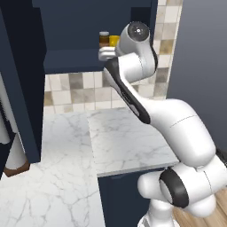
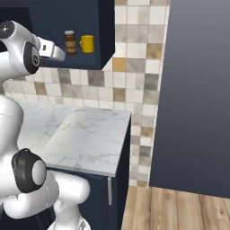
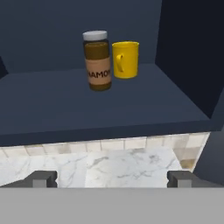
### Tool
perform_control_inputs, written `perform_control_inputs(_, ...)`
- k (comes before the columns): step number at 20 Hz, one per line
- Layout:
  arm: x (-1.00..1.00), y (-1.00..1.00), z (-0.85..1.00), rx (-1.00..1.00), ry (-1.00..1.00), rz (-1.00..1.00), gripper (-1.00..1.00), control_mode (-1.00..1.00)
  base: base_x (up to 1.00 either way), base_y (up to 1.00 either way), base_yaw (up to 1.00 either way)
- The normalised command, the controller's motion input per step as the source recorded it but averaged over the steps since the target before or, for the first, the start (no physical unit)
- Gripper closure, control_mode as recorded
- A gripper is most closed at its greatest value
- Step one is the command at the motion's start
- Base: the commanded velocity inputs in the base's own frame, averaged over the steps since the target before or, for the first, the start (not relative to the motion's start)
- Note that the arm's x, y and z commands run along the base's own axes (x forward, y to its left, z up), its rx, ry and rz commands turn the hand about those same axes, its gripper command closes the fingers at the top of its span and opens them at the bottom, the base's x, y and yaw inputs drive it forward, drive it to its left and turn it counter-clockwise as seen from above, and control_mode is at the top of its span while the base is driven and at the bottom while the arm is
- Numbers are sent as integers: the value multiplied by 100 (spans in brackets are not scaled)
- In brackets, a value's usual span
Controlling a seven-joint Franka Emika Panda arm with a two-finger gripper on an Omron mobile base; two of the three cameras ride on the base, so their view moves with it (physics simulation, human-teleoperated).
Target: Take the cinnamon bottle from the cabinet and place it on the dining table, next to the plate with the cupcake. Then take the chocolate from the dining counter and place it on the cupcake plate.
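I'm parked facing the cabinet (image 3: 52,100). Its shelf has a clean front lip with tiled wall and marble counter (image 1: 128,142) showing below it, and the shelf floor in front of the jar is bare, so there's room to come straight in. The right inner wall stands close behind the mug (image 3: 126,59), less slack on that side.

The gripper (image 3: 112,178) sits just outside the lip, level with the shelf, claw spread wide with nothing between the fingertips (image 3: 43,178).

From the left base view the arm covers most of the jar, only cap and upper body peek out.

The jar (image 3: 97,61) stands upright mid-shelf, mug just right of it, nearly touching. Its label is cut off, I read "AMON".
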Motion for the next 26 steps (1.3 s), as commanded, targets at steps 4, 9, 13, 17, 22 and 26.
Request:
perform_control_inputs(4,42,0,-10,0,0,0,-100,-100,0,0,0)
perform_control_inputs(9,43,0,0,0,0,0,-100,-100,0,0,0)
perform_control_inputs(13,42,3,-3,0,0,-2,-100,-100,0,0,0)
perform_control_inputs(17,22,9,-6,0,0,-7,-100,-100,0,0,0)
perform_control_inputs(22,23,6,-8,3,-3,-5,-100,-100,0,0,0)
perform_control_inputs(26,30,0,-5,0,1,-4,-100,-100,0,0,0)
